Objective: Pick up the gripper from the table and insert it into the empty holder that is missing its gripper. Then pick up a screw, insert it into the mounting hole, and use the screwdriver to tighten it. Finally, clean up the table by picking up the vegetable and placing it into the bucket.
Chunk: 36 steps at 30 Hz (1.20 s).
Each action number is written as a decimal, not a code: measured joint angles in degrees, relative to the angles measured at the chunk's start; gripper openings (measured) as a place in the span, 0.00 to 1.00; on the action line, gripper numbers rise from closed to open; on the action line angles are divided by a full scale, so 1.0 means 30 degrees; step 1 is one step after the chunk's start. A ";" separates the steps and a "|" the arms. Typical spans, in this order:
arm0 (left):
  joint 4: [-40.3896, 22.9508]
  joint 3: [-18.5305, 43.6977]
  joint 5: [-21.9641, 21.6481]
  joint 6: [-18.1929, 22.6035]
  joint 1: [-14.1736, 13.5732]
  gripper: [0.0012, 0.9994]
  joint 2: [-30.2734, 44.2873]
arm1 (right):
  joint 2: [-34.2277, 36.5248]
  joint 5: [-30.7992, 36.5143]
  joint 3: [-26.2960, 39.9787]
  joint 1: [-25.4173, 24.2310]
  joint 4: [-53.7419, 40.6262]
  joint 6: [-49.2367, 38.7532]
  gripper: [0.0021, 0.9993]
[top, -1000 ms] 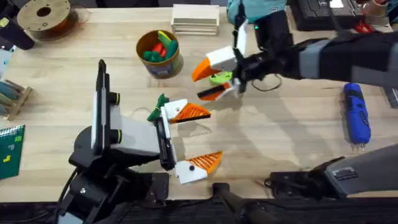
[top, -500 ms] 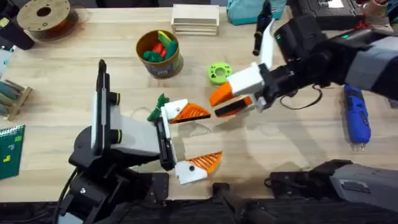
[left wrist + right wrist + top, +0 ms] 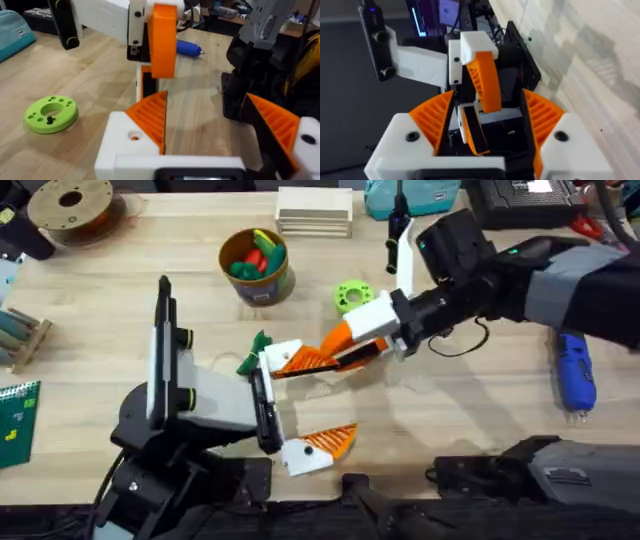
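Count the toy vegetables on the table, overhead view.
5 visible: four in the bucket, namely yellow, two red and green, plus the leafy dark-green vegetable beside the left fingers. More may be hidden deeper.

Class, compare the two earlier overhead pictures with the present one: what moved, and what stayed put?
The right hand swung away from the green disc, then down-left to the left hand's upper finger. Left arm, bucket and screwdriver stayed put.
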 joint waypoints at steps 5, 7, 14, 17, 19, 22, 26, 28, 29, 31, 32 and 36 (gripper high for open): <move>0.0002 0.0000 -0.0005 -0.0004 0.0000 0.99 0.0000 | 0.0000 0.0006 0.0000 0.0309 0.0097 0.0202 0.62; -0.0005 0.0000 -0.0001 -0.0005 0.0000 0.99 0.0000 | 0.0000 0.0007 0.0000 0.0268 0.0094 0.0358 0.49; 0.0017 0.0000 -0.0012 0.0010 0.0000 0.99 -0.0003 | 0.0000 0.0084 -0.0012 0.0323 0.0064 0.0507 0.05; 0.0017 0.0000 -0.0012 0.0010 0.0000 0.99 0.0000 | 0.0000 0.0084 -0.0015 0.0323 0.0115 0.0628 0.02; 0.0018 0.0000 -0.0080 0.0010 0.0000 0.99 0.0000 | 0.0000 0.0094 -0.0023 0.0323 0.0375 0.0762 0.02; 0.0068 0.0000 -0.0326 0.0010 0.0037 0.99 -0.0007 | 0.0000 0.0117 -0.0139 0.0330 0.1404 0.1245 0.02; 0.0172 0.0000 -0.0703 0.0032 0.0084 0.99 -0.0007 | 0.0002 0.0162 -0.0228 0.0330 0.2671 0.1994 0.02; 0.0228 0.0000 -0.0769 0.0082 0.0138 0.99 -0.0001 | 0.0014 0.0219 -0.0247 0.0330 0.3187 0.2390 0.02; 0.0214 0.0000 -0.0793 0.0090 0.0153 0.99 -0.0007 | 0.0235 0.0219 -0.0248 0.0323 0.3708 0.2825 0.02; 0.0090 0.0000 -0.0726 0.0079 0.0153 0.99 0.0000 | 0.0484 0.0193 -0.0248 0.0323 0.3929 0.2991 0.02; 0.0049 0.0000 -0.0644 0.0062 0.0153 0.99 -0.0007 | 0.0600 0.0147 -0.0248 0.0309 0.4008 0.3033 0.02; 0.0017 0.0000 -0.0588 -0.0049 0.0241 0.99 0.0000 | 0.1073 -0.0257 -0.0248 0.0272 0.4434 0.3284 0.02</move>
